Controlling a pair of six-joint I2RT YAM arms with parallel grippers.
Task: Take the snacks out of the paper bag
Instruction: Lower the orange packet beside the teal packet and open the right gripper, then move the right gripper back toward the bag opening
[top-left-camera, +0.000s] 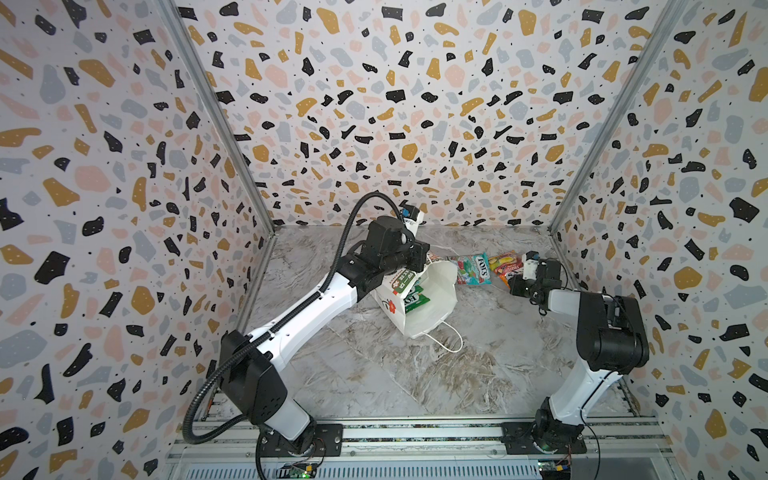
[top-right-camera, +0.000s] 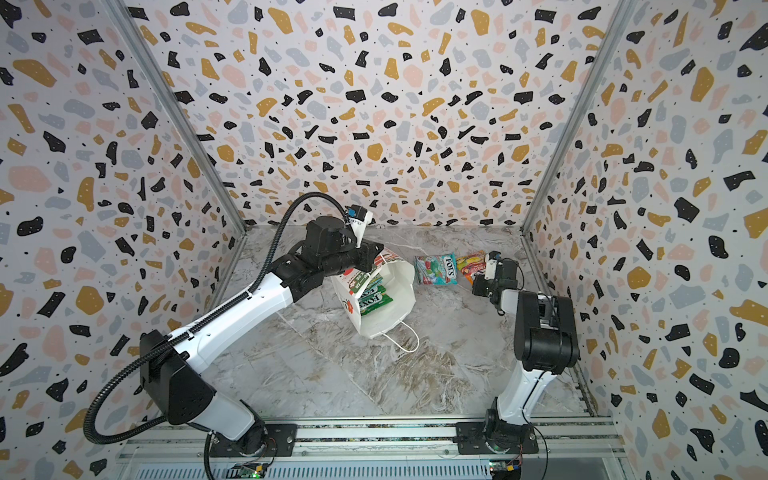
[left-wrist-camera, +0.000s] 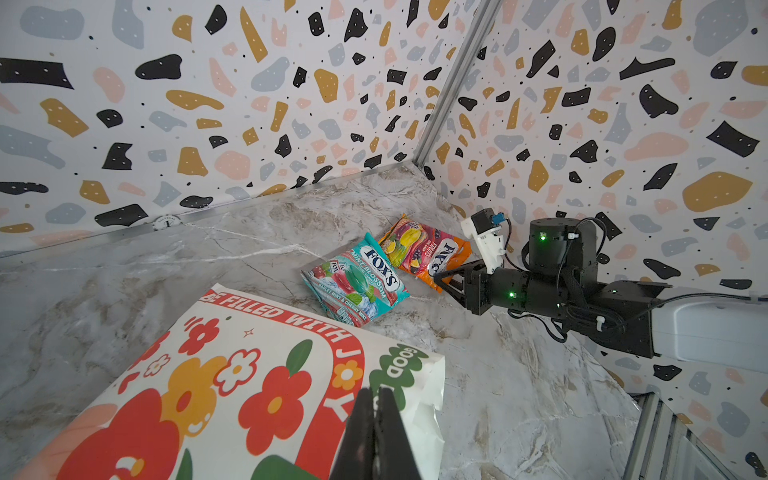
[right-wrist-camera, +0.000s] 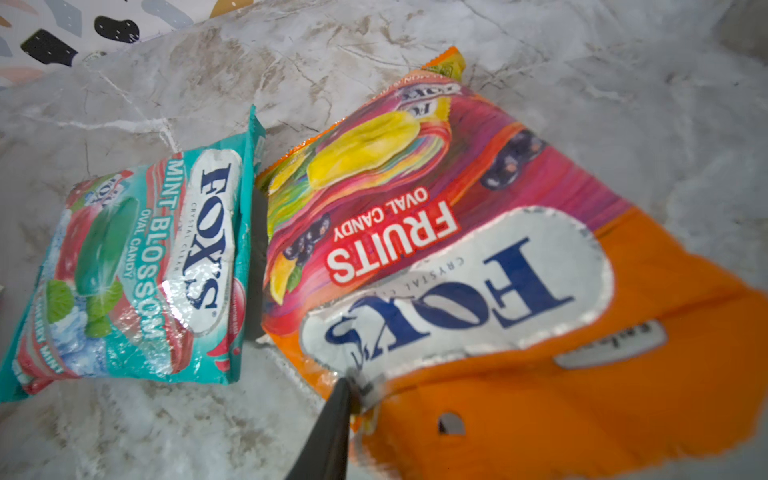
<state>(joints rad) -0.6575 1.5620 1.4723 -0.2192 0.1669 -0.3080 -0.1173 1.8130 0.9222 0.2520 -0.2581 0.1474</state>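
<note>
The bag (top-left-camera: 438, 303) lies tilted near the centre of the table (top-left-camera: 415, 386), with its mouth open to both top views. Inside, green packets (top-right-camera: 374, 300) marked "FOX'S" are stacked against the printed wall at 9 o'clock. 1 cord handle (top-left-camera: 461, 341) trails on the table at 6 o'clock of the bag. The left gripper (left-wrist-camera: 376, 395) has its jaws pressed together, pinching the bag rim at 12 o'clock. The outer wall carries red and orange flowers, "BE FILLED WITH JOY" on a red band and "GOOD" on green. 2 packets lie outside the bag. The teal packet (top-left-camera: 473, 270), at 2 o'clock of the bag, reads "FOX'S CRYSTAL CLEAR MINT BLOSSOM OVAL CANDY". The orange packet (right-wrist-camera: 519, 374), just beside it at 3 o'clock, reads "FOX'S FRUITS OVAL CANDY". The right gripper (left-wrist-camera: 437, 279) is at the orange packet's edge, with 1 finger (right-wrist-camera: 332, 424) touching it. The pictures do not show whether its jaws are pinching the packet or spread.
</note>
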